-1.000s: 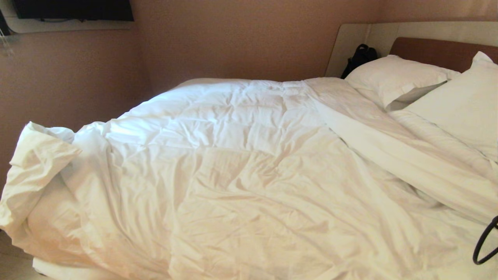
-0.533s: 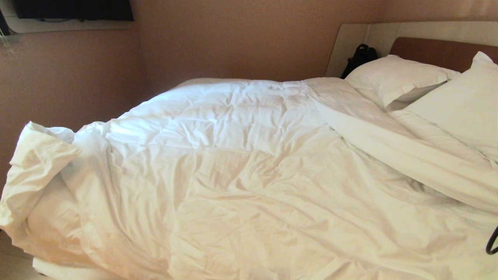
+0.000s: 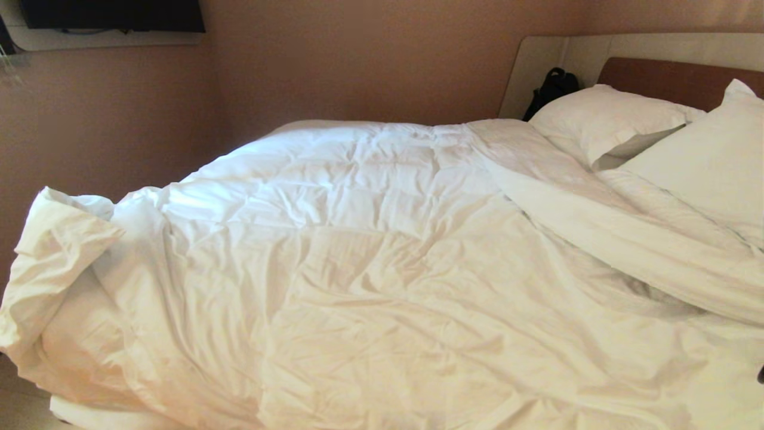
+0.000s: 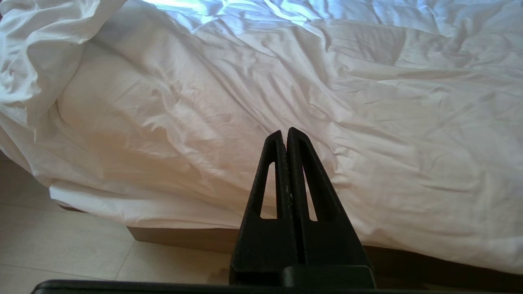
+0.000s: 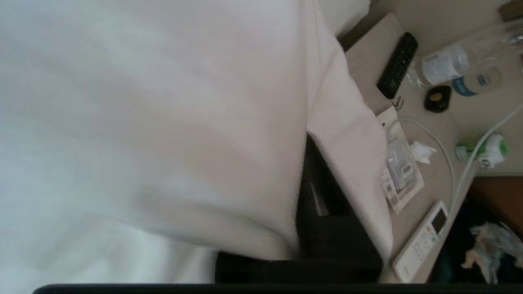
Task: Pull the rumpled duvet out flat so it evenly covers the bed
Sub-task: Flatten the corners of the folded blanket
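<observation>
Nearest the robot, the left tool [image 4: 287, 136] hangs just off the bed's near edge, above pale floor tiles [image 4: 61, 241]. Its two black fingers are pressed together with nothing between them, so this arm looks parked while the other works.

The right tool [image 5: 322, 212] sits at the bed's right side and is almost wholly draped by white cloth. Only a dark sliver of it shows; its fingers are parted a little, but I cannot tell whether they grip the fabric. Being buried under the duvet's edge suggests it is there to pull that side outward. Beside it, a bedside bench [image 5: 441, 61] holds a black remote control [image 5: 398, 65], a water bottle [image 5: 457, 67], a white cable [image 5: 470, 163] and a white handset [image 5: 421, 241].

The duvet [image 3: 370, 269] lies across most of the bed [image 4: 184, 239], puffy and wrinkled with faint stitched squares. It hangs over the near edge, hiding most of the dark base. At the foot, on the robot's left, a corner [image 3: 59, 239] is bunched and folded up. Towards the head, on the right, its top edge [image 3: 597, 227] is turned back in a long diagonal fold. So the cover is not yet even.

Farthest away, two white pillows [image 3: 603, 119] lean against the brown headboard [image 3: 668, 77], with a black bag [image 3: 552, 89] beside them.
</observation>
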Robot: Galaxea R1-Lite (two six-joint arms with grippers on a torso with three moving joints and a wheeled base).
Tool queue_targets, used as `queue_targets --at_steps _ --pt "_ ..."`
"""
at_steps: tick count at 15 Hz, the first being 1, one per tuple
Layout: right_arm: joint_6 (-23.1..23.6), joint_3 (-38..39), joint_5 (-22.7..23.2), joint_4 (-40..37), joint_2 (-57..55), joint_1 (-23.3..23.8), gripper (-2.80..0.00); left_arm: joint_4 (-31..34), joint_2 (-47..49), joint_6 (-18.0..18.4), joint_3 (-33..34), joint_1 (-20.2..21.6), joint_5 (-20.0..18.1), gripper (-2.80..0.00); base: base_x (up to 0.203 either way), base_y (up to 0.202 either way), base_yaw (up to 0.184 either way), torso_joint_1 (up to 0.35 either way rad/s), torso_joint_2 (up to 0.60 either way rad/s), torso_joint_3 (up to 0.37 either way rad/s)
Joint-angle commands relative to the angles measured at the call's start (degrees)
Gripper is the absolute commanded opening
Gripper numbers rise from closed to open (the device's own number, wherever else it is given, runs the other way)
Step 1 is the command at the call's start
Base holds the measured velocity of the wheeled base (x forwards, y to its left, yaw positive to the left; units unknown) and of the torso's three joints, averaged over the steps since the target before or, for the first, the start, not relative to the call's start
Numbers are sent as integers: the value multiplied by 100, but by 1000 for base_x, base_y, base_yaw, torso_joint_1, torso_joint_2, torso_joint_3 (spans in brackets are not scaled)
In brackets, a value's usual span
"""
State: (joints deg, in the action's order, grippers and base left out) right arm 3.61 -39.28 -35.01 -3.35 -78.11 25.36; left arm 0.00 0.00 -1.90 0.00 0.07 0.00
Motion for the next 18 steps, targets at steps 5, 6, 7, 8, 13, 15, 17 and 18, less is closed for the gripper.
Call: queue_targets --at_steps 5,6,7,8,13,15,17,18 --pt "222 -16 81 15 -27 186 0 0 0 -3 0 1 1 -280 0 0 0 0 0 0" --pt "272 -36 82 19 -38 215 0 0 0 -3 0 1 9 -280 0 0 0 0 0 0" --pt "297 -53 82 27 -90 250 0 0 0 -3 0 1 9 -280 0 0 0 0 0 0" --pt "314 -62 82 32 -114 283 0 0 0 -3 0 1 9 -280 0 0 0 0 0 0" --pt "672 -530 128 432 -487 1148 0 0 0 -3 0 1 9 -280 0 0 0 0 0 0" --pt "846 -612 541 533 -561 1414 0 0 0 -3 0 1 9 -280 0 0 0 0 0 0" --pt "896 -572 952 511 -513 1463 0 0 0 -3 0 1 9 -280 0 0 0 0 0 0" --pt "897 -567 1096 506 -507 1469 0 0 0 -3 0 1 9 -280 0 0 0 0 0 0"
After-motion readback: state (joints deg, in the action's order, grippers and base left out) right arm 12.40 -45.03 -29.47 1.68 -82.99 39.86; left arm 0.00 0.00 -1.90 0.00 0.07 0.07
